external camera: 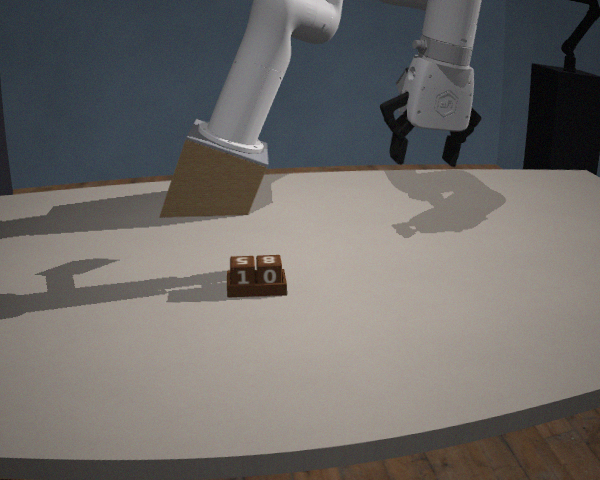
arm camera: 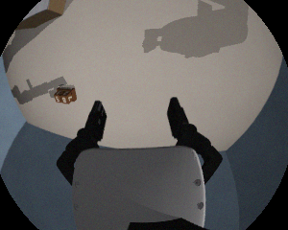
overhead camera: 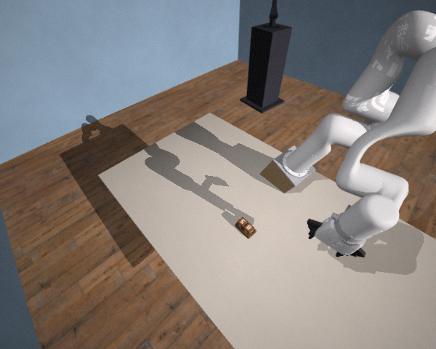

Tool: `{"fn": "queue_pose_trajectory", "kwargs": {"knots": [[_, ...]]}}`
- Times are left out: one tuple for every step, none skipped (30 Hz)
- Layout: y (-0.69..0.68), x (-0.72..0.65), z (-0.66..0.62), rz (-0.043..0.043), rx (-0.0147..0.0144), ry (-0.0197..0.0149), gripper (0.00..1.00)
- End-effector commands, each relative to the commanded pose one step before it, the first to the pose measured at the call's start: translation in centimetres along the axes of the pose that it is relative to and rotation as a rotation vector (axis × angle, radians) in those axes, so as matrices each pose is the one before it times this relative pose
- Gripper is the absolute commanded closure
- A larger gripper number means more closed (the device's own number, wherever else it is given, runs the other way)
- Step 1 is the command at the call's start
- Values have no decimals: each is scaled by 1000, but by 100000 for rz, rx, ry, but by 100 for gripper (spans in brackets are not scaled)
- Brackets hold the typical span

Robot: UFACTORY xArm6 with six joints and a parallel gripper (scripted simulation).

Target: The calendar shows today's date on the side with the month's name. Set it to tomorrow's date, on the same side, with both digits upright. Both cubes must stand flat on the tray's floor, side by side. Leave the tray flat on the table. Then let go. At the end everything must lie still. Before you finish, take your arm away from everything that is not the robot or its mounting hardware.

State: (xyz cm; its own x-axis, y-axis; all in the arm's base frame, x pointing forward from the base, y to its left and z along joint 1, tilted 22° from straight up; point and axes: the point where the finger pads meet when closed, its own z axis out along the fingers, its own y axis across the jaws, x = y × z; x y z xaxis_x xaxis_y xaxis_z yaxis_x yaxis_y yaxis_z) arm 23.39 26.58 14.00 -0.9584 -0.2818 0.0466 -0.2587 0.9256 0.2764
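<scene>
The calendar's tray (overhead camera: 251, 235) (external camera: 257, 290) lies flat on the table. Two brown cubes stand side by side in it. In the exterior view, the left cube (external camera: 242, 277) shows an upright 1 and the right cube (external camera: 269, 277) an upright 0 towards that camera. Their top faces show 5 and 8, upside down from there. No month's name is legible on the tray's visible side. The calendar is small at the left of the wrist view, its lettering too small to read surely. My gripper (overhead camera: 324, 246) (external camera: 424, 160) (arm camera: 135, 106) is open and empty, above the table, well away from the calendar.
The arm's wedge-shaped wooden base (overhead camera: 280, 178) (external camera: 215, 180) stands on the table (overhead camera: 218, 262) (external camera: 341, 372) behind the calendar in the exterior view. A dark pedestal (overhead camera: 267, 63) stands on the floor beyond the table; another pedestal (external camera: 566, 118) is at the right in the exterior view. Arm shadows reach the calendar.
</scene>
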Motion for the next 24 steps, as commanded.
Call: {"fn": "queue_pose_trajectory", "kwargs": {"knots": [[-2207,-1538,177,17287,-1114,-676,0],[-484,-359,48,3936,-284,-93,0],[-509,-395,49,4197,-310,-98,0],[-508,-413,48,4261,-321,-98,0],[-24,-21,2,210,-16,-5,0],[-997,-837,89,8460,-660,-189,0],[-412,-388,35,3672,-295,-79,0],[-428,-420,36,3889,-318,-81,0],[0,0,0,0,0,0,0],[0,0,0,0,0,0,0],[-286,-295,23,2662,-221,-54,0],[-1274,-1299,97,11774,-1011,-221,0],[-209,-253,15,2122,-188,-36,0],[-314,-389,22,3229,-289,-53,0],[-78,-101,5,823,-74,-13,0],[-765,-969,51,7968,-730,-117,0],[-354,-501,22,3953,-370,-51,0],[-338,-501,20,3893,-370,-45,0],[-99,-156,6,1192,-114,-13,0],[-627,-971,34,7439,-722,-68,0],[-308,-532,16,3954,-391,-28,0],[-299,-544,14,3993,-399,-22,0],[-35,-68,2,490,-49,-2,0],[-581,-1095,25,7971,-810,-23,0]]}}
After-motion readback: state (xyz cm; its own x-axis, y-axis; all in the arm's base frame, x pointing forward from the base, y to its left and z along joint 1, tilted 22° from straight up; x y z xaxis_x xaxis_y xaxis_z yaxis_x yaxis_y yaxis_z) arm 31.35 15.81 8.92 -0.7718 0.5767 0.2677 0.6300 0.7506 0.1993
